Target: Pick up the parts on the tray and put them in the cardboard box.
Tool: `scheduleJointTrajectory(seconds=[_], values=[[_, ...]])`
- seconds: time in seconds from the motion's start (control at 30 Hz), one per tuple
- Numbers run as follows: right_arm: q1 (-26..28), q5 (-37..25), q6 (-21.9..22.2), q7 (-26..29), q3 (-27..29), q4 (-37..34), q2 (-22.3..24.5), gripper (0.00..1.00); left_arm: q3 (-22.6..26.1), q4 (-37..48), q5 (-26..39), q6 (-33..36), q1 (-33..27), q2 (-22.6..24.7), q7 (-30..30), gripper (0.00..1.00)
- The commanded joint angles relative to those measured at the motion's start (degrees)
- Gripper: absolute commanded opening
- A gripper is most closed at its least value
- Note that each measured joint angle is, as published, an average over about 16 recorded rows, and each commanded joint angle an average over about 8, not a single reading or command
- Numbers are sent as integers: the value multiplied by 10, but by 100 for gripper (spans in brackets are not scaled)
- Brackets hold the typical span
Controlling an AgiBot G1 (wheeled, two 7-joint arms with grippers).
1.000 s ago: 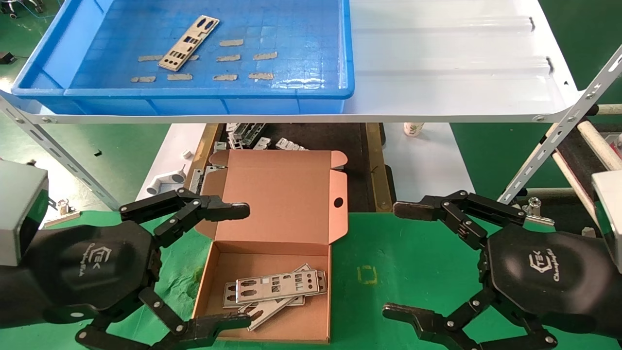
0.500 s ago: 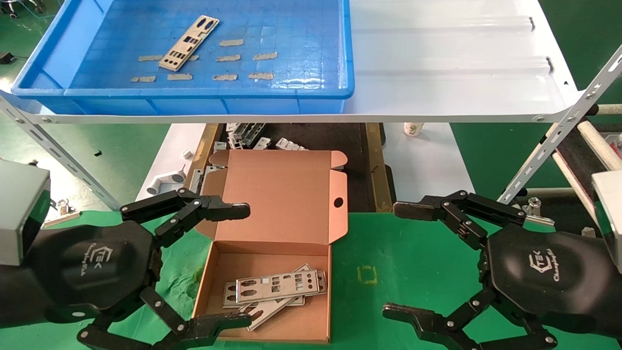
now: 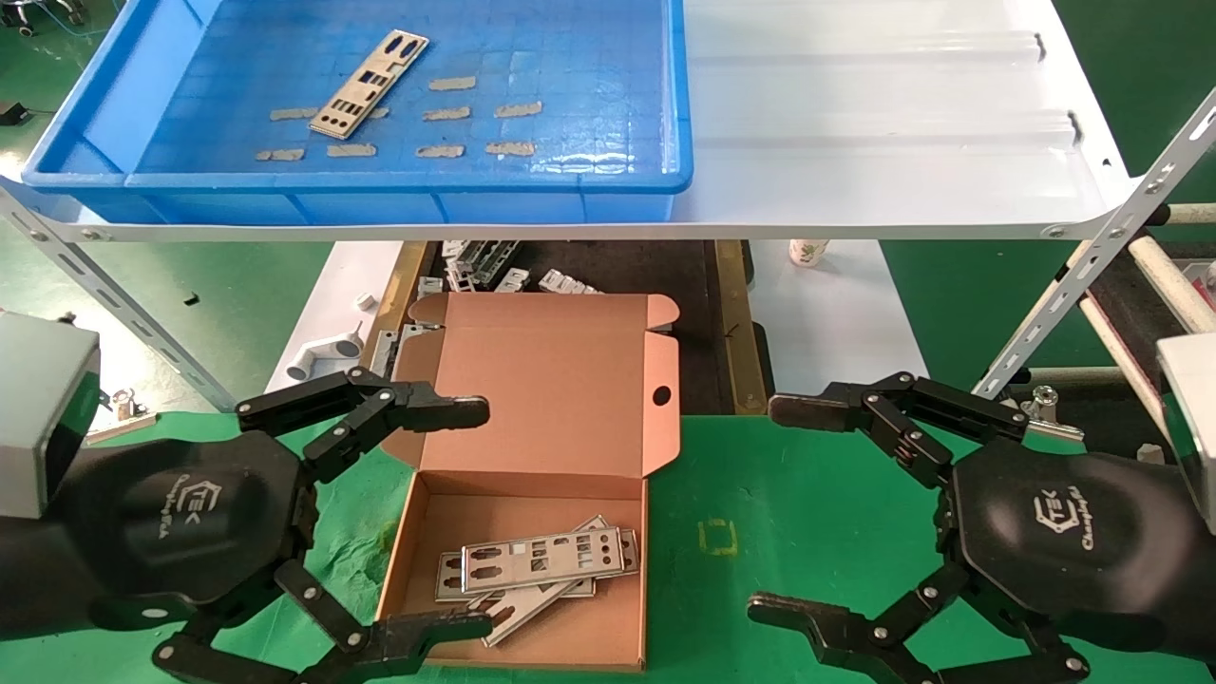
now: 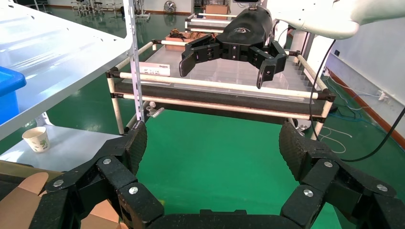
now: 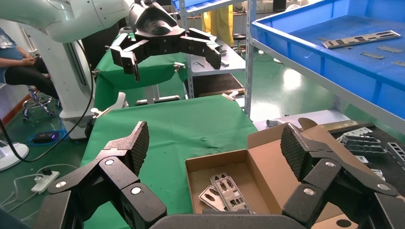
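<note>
The parts are split between two places: one silver plate (image 3: 368,84) lies at a slant on the grid floor of the blue tray (image 3: 399,180), among beige tape scraps (image 3: 472,114), and the tray rests on the left half of the white shelf sheet (image 3: 883,123). Several more plates (image 3: 537,565) lie stacked and crossed in the bottom of the cardboard box (image 3: 532,380); there seem to be three, though the overlap makes the count uncertain. The box sits on the green cloth (image 3: 788,513) below the shelf, lid standing back with its round hole (image 3: 661,395) showing. The left gripper (image 3: 480,518) hangs low at the box's left side, fingers spread wide and holding nothing, one fingertip over the lid's edge and the other by the box's near left corner. The right gripper (image 3: 784,508) hangs to the right of the box over the green cloth, well apart from it, likewise spread wide and holding nothing. Small metal brackets (image 3: 494,271) lie on the dark surface behind the box.
</note>
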Motion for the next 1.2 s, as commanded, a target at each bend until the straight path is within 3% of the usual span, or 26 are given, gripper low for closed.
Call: scheduleJointTrajectory(seconds=[0.03, 1.2], values=[[0, 0, 0, 0, 0, 0, 0, 100, 0, 0, 0, 0, 0, 0, 0, 100], [0, 0, 0, 0, 0, 0, 0, 100, 0, 0, 0, 0, 0, 0, 0, 100]])
